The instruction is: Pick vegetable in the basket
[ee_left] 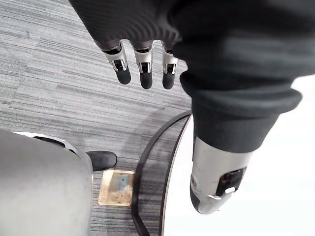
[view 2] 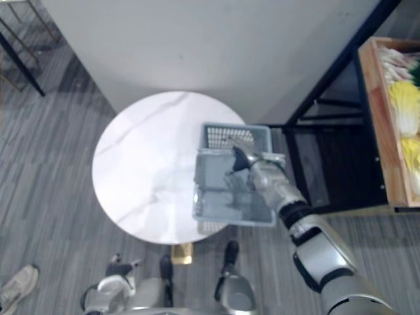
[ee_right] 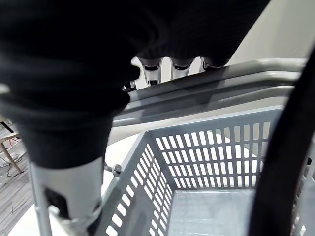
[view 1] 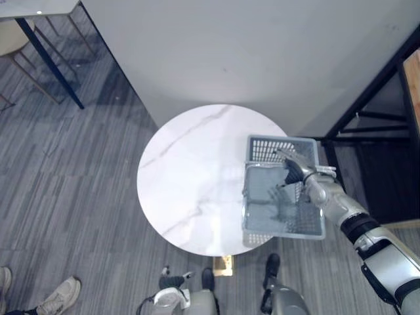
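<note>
A grey mesh basket (view 1: 283,209) stands at the right edge of the round white marble table (view 1: 190,177), partly past its rim, and looks empty inside. My right hand (view 1: 294,168) is over the basket's far end. In the right wrist view its fingers (ee_right: 149,70) reach behind the handle bars (ee_right: 206,91), held out straight. Yellow and pale vegetables (view 2: 403,111) lie in a wooden crate on the shelf at the far right. My left hand (ee_left: 143,73) hangs low beside the table with straight fingers, holding nothing.
A black shelf frame (view 1: 367,125) stands right of the table, close to the basket. A pale wall runs behind the table. A person's shoes (view 1: 62,292) show at the lower left. Another table with dark blue legs (view 1: 49,62) is at the far left.
</note>
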